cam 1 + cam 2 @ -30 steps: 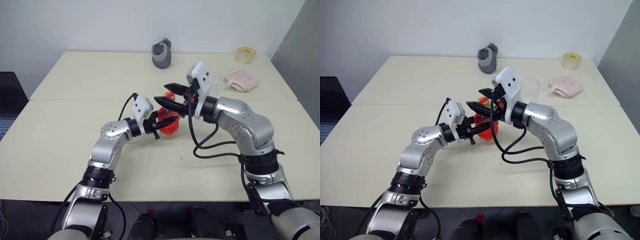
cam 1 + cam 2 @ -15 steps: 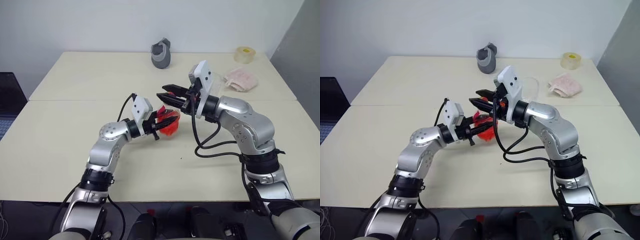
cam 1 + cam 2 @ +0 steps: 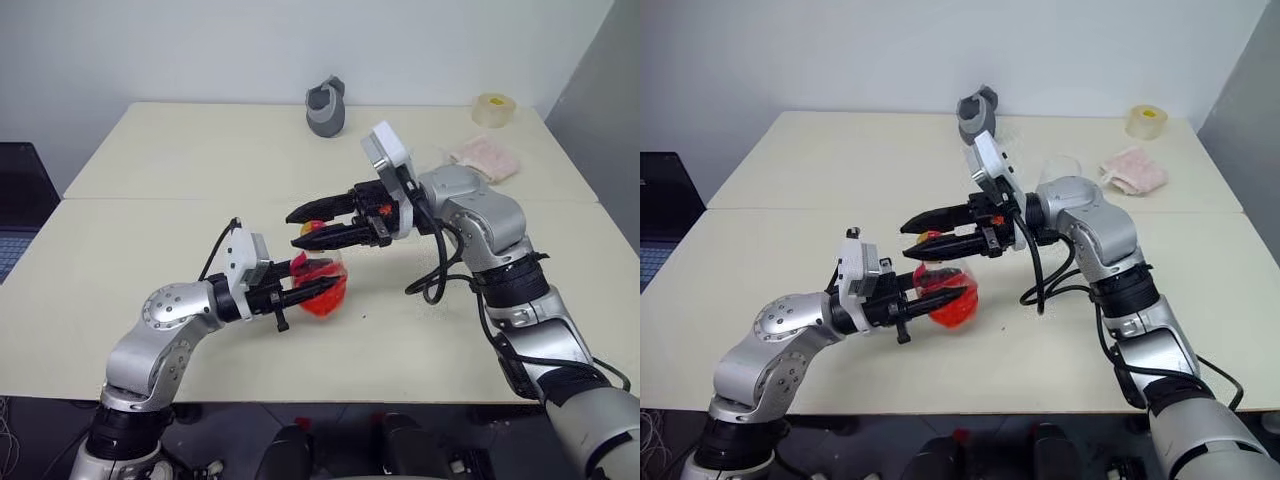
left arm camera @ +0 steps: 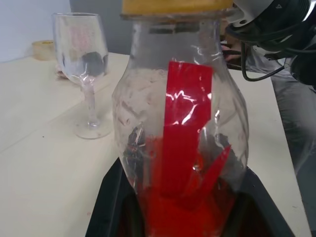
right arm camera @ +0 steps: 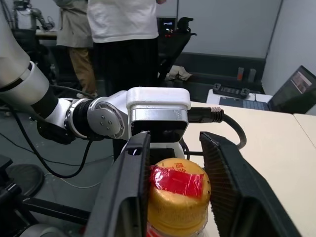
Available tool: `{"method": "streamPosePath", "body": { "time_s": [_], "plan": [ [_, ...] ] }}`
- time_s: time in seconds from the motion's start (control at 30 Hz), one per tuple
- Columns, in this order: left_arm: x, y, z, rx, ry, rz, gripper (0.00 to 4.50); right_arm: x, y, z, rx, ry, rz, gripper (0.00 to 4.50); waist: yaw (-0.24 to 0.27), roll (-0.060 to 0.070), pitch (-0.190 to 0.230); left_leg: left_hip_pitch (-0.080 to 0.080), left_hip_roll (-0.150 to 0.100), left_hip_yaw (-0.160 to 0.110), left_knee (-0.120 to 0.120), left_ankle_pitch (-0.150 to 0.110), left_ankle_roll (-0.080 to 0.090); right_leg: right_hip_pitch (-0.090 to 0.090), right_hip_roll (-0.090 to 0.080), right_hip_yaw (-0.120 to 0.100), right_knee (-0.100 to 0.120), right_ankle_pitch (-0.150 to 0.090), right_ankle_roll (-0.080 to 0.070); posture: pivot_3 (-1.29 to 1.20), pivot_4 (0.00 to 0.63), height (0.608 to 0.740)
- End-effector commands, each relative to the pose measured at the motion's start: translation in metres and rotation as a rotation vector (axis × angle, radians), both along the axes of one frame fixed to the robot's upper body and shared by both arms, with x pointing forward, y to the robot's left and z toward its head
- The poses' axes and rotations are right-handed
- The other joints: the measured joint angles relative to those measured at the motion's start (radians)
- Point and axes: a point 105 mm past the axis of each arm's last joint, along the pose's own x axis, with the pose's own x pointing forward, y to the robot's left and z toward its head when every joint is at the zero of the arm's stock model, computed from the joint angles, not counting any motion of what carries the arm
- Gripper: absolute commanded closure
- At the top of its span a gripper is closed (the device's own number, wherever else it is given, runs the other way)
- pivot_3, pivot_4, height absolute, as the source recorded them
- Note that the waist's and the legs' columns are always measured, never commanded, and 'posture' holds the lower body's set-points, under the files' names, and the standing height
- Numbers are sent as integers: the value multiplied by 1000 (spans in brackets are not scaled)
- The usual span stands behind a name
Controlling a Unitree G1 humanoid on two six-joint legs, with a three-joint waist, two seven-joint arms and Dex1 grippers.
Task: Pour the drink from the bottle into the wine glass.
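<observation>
My left gripper [image 3: 318, 281] is shut on the bottle [image 3: 322, 298], holding it upright well above the table's near middle. The clear bottle [image 4: 177, 123] has the red drink [image 4: 177, 212] in its lower part and a yellow cap [image 5: 178, 197] with a red label. Level and pointing left, my right gripper [image 3: 300, 227] is open, its fingers [image 5: 133, 187] close on either side of the cap. The empty wine glass [image 4: 81, 44] stands farther back on the table, partly behind my right arm [image 3: 1060, 170].
At the table's back stand a grey object [image 3: 325, 105], a tape roll [image 3: 491, 109] and a pink cloth [image 3: 485, 155]. A seam crosses the table [image 3: 120, 200]. A person [image 5: 123, 29] stands beyond the table's front.
My left arm has drawn the bottle nearer to the table's front edge. My right gripper followed, swung round to point left, and its fingers now straddle the cap.
</observation>
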Motion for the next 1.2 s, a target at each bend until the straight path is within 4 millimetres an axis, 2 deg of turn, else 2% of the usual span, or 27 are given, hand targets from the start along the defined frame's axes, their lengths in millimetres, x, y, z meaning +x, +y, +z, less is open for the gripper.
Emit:
{"method": "streamPosePath", "body": {
  "time_s": [0.03, 0.17, 0.3, 0.5, 0.77, 1.07, 1.2],
  "plan": [
    [-2, -3, 15, 6, -114, -43, 3218, 7, -14, 8, 10, -45, -82, 1497, 1, 0, 0, 0, 0, 0, 0, 0, 0, 0, 0, 0, 0, 0, 0, 0, 150, 740],
    [13, 11, 13, 27, -120, 32, 3218, 8, -35, 7, 14, -25, -191, 78, 8, 0, 0, 0, -1, 0, 0, 0, 0, 0, 0, 0, -1, 0, 0, 0, 150, 740],
    [28, 18, 12, 35, -136, 90, 3218, 15, -50, 10, 59, 22, -368, 78, 12, 1, 0, 0, -1, 1, 0, 0, 0, -1, 0, 1, 0, 0, 0, 0, 150, 740],
    [50, 4, 15, -6, -156, 127, 3218, 14, -42, 8, 130, 30, -555, 78, 15, 1, 1, -1, -1, 1, 0, 0, 0, -1, 0, 1, 0, 0, 0, 0, 150, 740],
    [69, -15, 23, -34, -182, 102, 3218, 16, -24, 16, 187, 20, -635, 78, 13, 1, 0, -1, -1, 1, 0, 0, -1, -1, 1, 1, 0, 0, 0, 0, 150, 740],
    [68, -19, 22, -36, -187, 82, 3218, 19, -16, 13, 184, 31, -645, 78, 12, 1, 0, -1, -1, 1, 0, 2, -4, -1, 1, 1, 0, 0, 0, 0, 150, 740],
    [62, -17, 17, -31, -173, 82, 3218, 22, -14, 15, 201, 51, -643, 1352, 11, 1, 0, -1, -1, 1, 0, 2, -4, -1, 1, 1, 0, 0, 0, 0, 150, 740]
  ]
}}
